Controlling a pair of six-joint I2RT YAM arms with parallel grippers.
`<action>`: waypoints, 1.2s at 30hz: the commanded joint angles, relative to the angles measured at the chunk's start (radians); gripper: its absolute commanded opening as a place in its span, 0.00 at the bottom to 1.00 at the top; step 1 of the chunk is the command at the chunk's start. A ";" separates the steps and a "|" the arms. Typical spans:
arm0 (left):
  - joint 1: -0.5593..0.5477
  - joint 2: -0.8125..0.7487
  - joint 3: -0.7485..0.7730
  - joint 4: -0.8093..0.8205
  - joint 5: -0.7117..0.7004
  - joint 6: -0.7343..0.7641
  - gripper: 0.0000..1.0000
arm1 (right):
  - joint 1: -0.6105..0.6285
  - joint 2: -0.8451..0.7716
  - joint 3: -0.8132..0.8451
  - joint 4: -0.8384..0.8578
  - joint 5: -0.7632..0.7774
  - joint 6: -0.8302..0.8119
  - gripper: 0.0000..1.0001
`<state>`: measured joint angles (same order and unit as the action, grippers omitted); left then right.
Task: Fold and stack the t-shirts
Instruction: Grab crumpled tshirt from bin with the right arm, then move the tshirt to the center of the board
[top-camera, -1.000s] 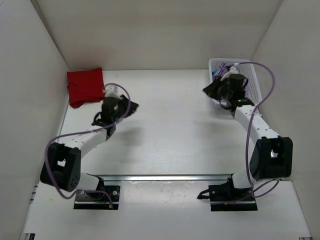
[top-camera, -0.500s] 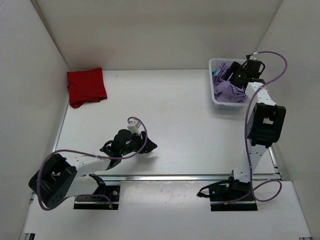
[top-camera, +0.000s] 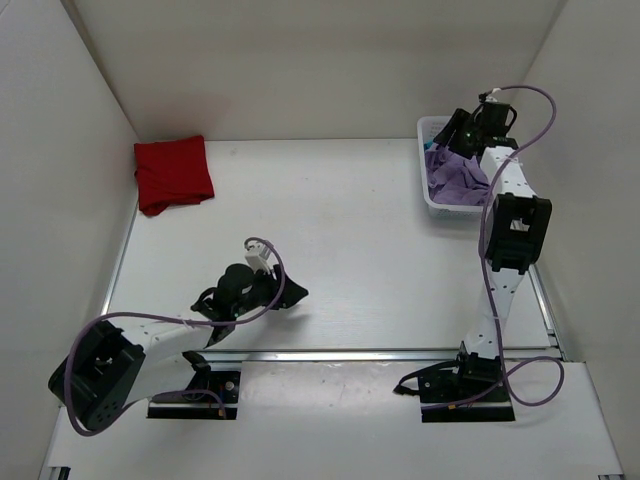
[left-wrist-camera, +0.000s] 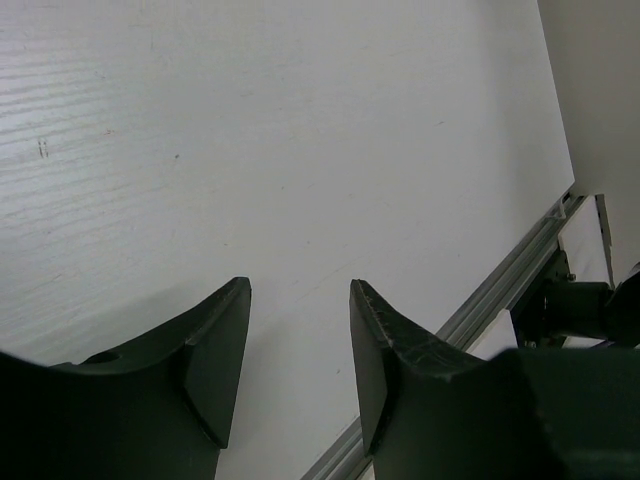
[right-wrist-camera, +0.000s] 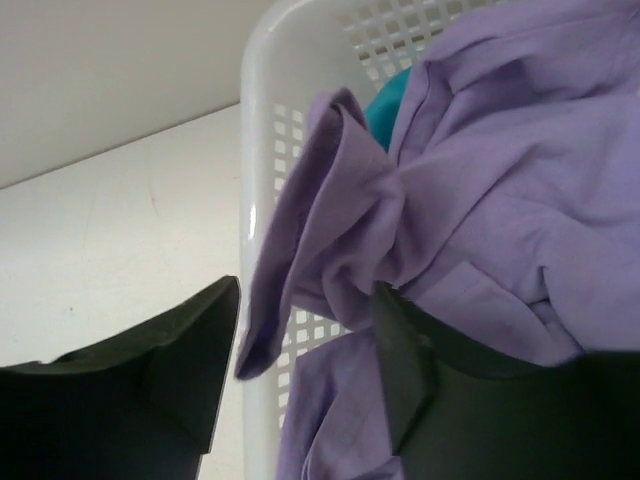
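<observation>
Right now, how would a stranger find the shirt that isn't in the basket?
Look to the far left corner of the white table. The deep red t-shirt lies there alone as a flat, roughly square bundle. Unlike the lavender t-shirt crumpled in the white mesh basket at far right, it rests on bare tabletop.

The lavender shirt (right-wrist-camera: 500, 170) largely hides the teal shirt (right-wrist-camera: 386, 105).

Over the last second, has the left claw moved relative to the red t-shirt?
Yes. The left claw has drawn back from beside the red t-shirt, ending up close to the metal rail at the near edge and slightly further right.
</observation>
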<state>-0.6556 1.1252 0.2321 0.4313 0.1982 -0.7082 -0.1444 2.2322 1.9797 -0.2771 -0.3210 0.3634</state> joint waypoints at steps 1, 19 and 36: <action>0.022 -0.019 0.001 0.017 0.000 -0.005 0.55 | 0.000 0.052 0.085 -0.069 -0.015 -0.009 0.52; 0.037 0.015 0.003 0.052 0.023 -0.030 0.55 | 0.081 -0.688 -0.234 0.234 -0.133 -0.003 0.00; 0.321 -0.252 -0.051 -0.069 0.064 -0.047 0.55 | 0.416 -0.795 0.130 0.572 -0.596 0.357 0.00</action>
<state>-0.3973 0.9539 0.2070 0.4038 0.2344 -0.7490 0.3038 1.3621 2.1174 0.1856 -0.8452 0.5655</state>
